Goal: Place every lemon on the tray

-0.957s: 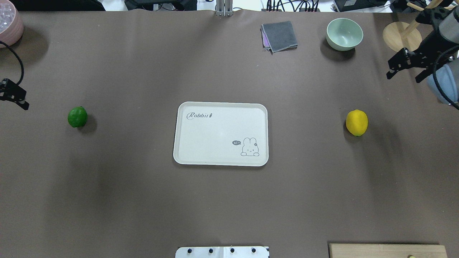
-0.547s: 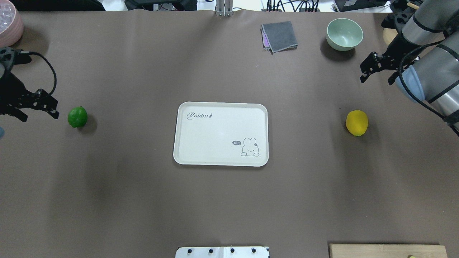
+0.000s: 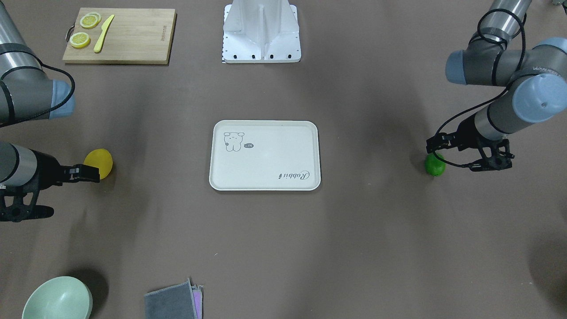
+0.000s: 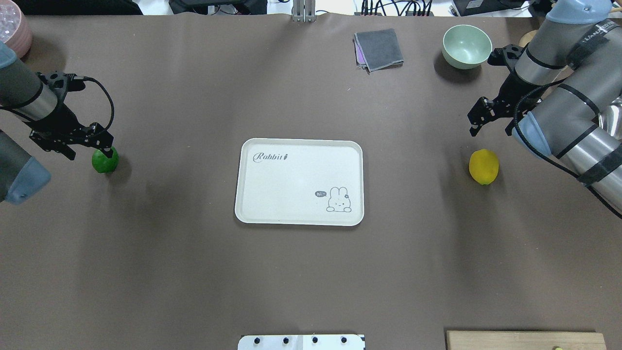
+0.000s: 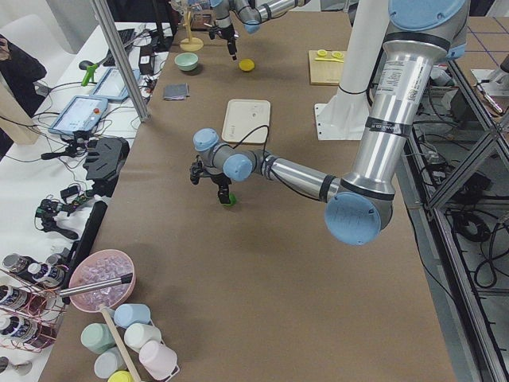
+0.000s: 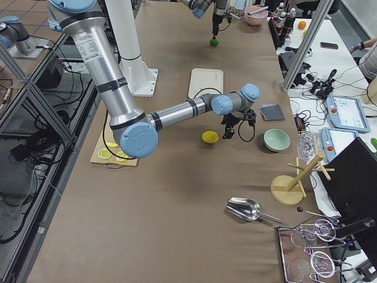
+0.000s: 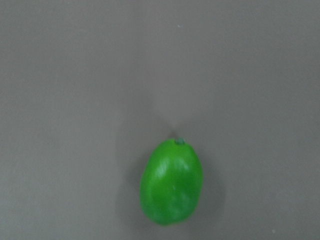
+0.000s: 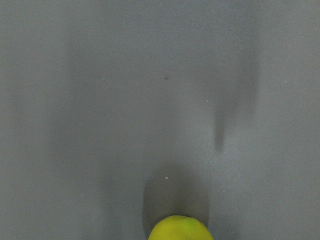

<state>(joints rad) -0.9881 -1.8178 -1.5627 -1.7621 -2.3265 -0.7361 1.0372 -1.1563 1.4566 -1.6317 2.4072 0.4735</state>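
The cream tray [image 4: 299,160] with "Rabbit" script lies empty mid-table, and shows in the front view [image 3: 266,133]. The green lemon [image 4: 105,160] lies on the table left of it. My left gripper [image 4: 90,151] hovers open just over it, one finger above its far edge; the left wrist view shows the lemon [image 7: 171,182] below centre. The yellow lemon [image 4: 483,166] lies right of the tray. My right gripper [image 4: 491,129] is open and empty, above the table just beyond it; the right wrist view shows only the lemon's top [image 8: 180,229] at the bottom edge.
A pale green bowl [image 4: 466,45] and a folded grey cloth [image 4: 379,48] sit at the far side. A wooden cutting board [image 3: 133,35] with lemon slices and a yellow knife lies by the robot base [image 3: 261,31]. A pink bowl [image 4: 12,29] is at the far left corner.
Both arms have moved inward. The left gripper went from the table's left edge to over the green lemon. The right gripper moved left and nearer the yellow lemon. Lemons and tray have not moved.
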